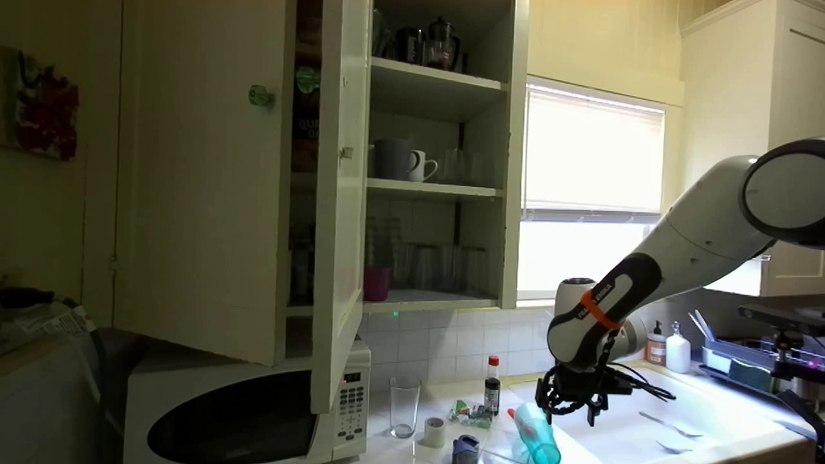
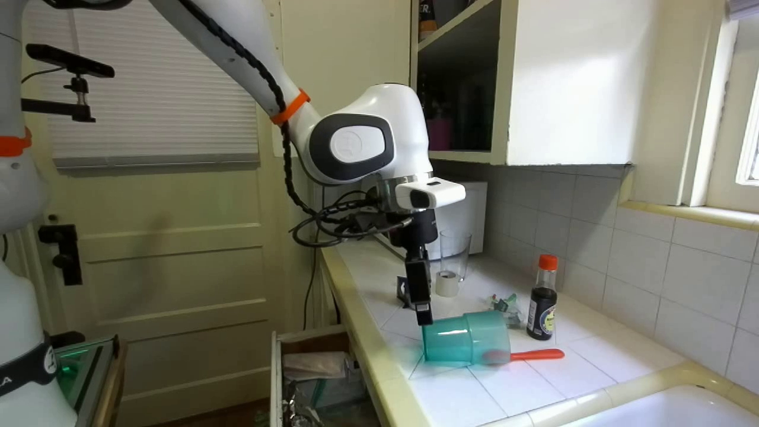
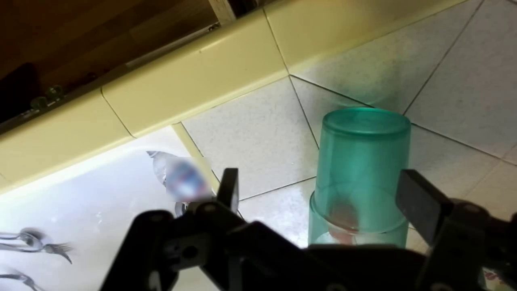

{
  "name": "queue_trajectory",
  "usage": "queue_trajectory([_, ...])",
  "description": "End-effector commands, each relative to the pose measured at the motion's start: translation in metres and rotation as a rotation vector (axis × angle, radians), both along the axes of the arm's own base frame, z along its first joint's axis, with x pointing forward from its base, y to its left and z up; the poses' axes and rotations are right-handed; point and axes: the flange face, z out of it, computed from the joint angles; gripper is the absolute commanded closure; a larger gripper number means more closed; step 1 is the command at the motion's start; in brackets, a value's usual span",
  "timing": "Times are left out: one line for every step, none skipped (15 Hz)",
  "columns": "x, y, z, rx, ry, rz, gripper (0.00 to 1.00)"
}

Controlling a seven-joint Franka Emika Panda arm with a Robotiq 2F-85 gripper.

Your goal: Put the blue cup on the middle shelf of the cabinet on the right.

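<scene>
We judge this the pre-grasp step: pincer (image 3: 319, 182) spread, cup (image 3: 361, 171) lying on its side on the table (image 3: 258, 133) just below it; next move calls for centring, lowering, then closing.

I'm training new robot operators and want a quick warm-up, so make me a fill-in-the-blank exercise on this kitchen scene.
1. The blue cup lies on its ____ on the tiled counter.
2. With its fingers apart in the wrist view, the gripper is ____.
3. Between top and bottom, the white mug stands on the cabinet's ____ shelf.
4. The neighbouring mug, on the same shelf, is coloured ____.

Missing words: side; open; middle; grey.
</scene>
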Motion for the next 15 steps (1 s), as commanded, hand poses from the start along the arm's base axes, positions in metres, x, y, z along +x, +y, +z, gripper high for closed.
queue_trajectory([0.000,-0.001,0.003,0.000,-0.004,0.001,0.00])
queue_trajectory([0.000,-0.001,0.006,-0.001,-0.009,0.000,0.00])
queue_trajectory([-0.004,0.000,0.008,-0.006,-0.028,-0.022,0.00])
queue_trajectory([0.000,0.003,0.005,-0.007,-0.031,-0.025,0.00])
queue_trajectory([0.005,0.005,0.003,-0.007,-0.029,-0.023,0.00])
queue_trajectory([0.012,0.007,-0.001,0.000,-0.030,-0.018,0.00])
queue_trajectory([0.017,0.010,-0.006,0.002,-0.023,-0.010,0.00])
queue_trajectory([0.022,0.013,-0.010,0.001,-0.019,0.007,0.00])
queue_trajectory([0.027,0.017,-0.014,0.007,-0.014,0.024,0.00])
queue_trajectory([0.033,0.017,-0.019,-0.003,-0.004,0.028,0.00])
queue_trajectory([0.038,0.019,-0.024,-0.001,0.004,0.049,0.00])
queue_trajectory([0.043,0.019,-0.029,0.001,0.009,0.052,0.00])
queue_trajectory([0.049,0.018,-0.037,0.008,0.022,0.048,0.00])
queue_trajectory([0.052,0.019,-0.044,0.015,0.031,0.052,0.00])
queue_trajectory([0.057,0.018,-0.050,0.019,0.040,0.053,0.00])
